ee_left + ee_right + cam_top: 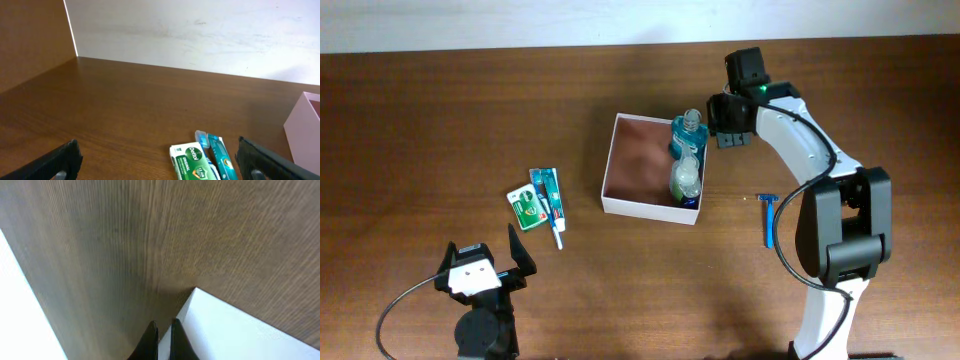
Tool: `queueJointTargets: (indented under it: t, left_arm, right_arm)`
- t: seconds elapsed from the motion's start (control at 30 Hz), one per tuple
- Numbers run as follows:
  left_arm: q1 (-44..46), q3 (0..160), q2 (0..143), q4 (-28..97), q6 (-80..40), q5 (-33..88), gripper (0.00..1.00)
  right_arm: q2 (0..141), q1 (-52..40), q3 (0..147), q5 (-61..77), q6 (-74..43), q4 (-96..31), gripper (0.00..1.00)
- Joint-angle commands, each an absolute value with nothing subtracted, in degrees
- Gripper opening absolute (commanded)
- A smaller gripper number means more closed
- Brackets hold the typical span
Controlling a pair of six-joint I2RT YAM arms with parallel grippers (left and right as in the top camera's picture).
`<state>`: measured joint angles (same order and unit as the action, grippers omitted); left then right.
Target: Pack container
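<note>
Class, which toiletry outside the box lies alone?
The blue razor, right of the box; the soap, toothpaste and toothbrush lie bunched together left of it.

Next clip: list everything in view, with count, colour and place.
container: 1, white outside, pinkish-brown inside, table centre
mouthwash bottle: 1, teal, inside container, right side
clear bottle: 1, pale, blue cap, inside container beside mouthwash
Dettol soap pack: 1, green, left of container
long packet: 1, teal, touching soap pack
razor: 1, blue, right of container
table: 1, brown wood
left pincer: open, near left
right pincer: shut, at container's far right corner
</note>
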<state>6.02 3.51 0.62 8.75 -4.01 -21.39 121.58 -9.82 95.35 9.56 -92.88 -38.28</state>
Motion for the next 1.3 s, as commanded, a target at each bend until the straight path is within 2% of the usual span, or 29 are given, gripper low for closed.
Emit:
queueJointTargets:
  t: [0.0,0.43,0.57,0.9,1.27]
  left_arm:
    - [5.7,2.8,0.3,8.6,-3.0,-21.2,0.99]
    - [5.7,2.8,0.3,8.6,-3.0,-21.2,0.99]
    - [5.7,2.8,0.3,8.6,-3.0,-21.2,0.99]
    - [5.7,2.8,0.3,8.6,-3.0,-21.2,0.99]
    - [5.7,2.8,0.3,8.6,-3.0,-21.2,0.99]
  right_arm:
    - [122.3,-10.1,94.4,12.1,-93.5,-35.6,0.04]
    - [122.3,-10.1,94.4,15.7,-91.1,-28.9,0.04]
    - [122.3,-9.2,94.4,11.4,-87.2,-27.6,0.04]
    - [122.3,-7.4,94.4,11.7,-86.0,-37.0,0.04]
    - [122.3,-11.9,94.4,13.4,-87.5,-36.9,0.04]
